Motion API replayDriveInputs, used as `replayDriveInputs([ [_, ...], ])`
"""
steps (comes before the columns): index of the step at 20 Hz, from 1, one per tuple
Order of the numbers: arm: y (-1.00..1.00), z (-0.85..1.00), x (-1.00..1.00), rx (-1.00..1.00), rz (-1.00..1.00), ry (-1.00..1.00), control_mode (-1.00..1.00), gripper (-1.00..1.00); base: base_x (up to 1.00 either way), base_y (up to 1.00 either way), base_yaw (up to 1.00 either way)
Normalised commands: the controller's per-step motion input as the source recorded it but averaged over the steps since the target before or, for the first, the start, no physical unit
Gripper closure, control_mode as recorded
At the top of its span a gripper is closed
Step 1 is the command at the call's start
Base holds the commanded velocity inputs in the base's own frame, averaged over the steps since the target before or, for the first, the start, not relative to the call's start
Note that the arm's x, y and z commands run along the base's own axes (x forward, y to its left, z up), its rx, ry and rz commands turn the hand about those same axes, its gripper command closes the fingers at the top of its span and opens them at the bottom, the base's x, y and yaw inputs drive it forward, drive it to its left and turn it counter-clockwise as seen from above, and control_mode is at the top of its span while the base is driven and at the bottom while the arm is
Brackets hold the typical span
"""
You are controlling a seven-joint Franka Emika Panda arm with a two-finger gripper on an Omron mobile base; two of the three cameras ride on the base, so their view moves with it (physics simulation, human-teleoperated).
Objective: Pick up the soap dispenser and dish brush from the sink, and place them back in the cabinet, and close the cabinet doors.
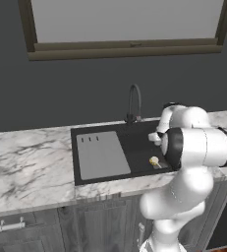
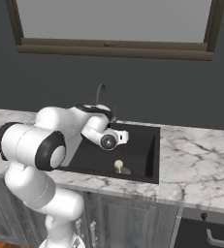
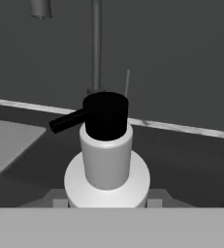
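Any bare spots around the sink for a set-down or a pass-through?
Bare marble counter left of the sink, and more right of it in the right base view. The grey drainboard is bare. Crowded: the basin's right half, with the dish brush, soap dispenser and the arm's end effector.

Arm: white, dark joints; elbow bent high over the counter's front edge, forearm reaching forward and down over the sink's [image 1: 80, 162] right half. Gripper [image 3: 106, 203]: jaws partly apart, closed round the soap dispenser [image 3: 106, 155], which stands upright between them.
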Motion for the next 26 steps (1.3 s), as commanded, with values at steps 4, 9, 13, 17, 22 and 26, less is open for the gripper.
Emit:
replayDriveInputs([
  [4, 0.00, 0.47, -0.23, 0.00, -0.03, 0.00, -1.00, 1.00, 0.00, 0.00, 0.00],
  [9, 0.00, 0.29, -0.16, 0.00, -0.05, 0.00, -1.00, 1.00, 0.00, 0.00, 0.00],
  [13, 0.00, 0.49, -0.20, 0.00, -0.06, 0.03, -1.00, 1.00, 0.00, 0.00, 0.00],
  [17, 0.00, 0.47, -0.22, 0.00, -0.04, 0.04, -1.00, 1.00, 0.00, 0.00, 0.00],
  [22, 0.00, 0.51, -0.18, 0.00, -0.03, 0.06, -1.00, 1.00, 0.00, 0.00, 0.00],
  [26, 0.00, 0.53, -0.09, 0.00, -0.04, 0.09, -1.00, 1.00, 0.00, 0.00, 0.00],
])
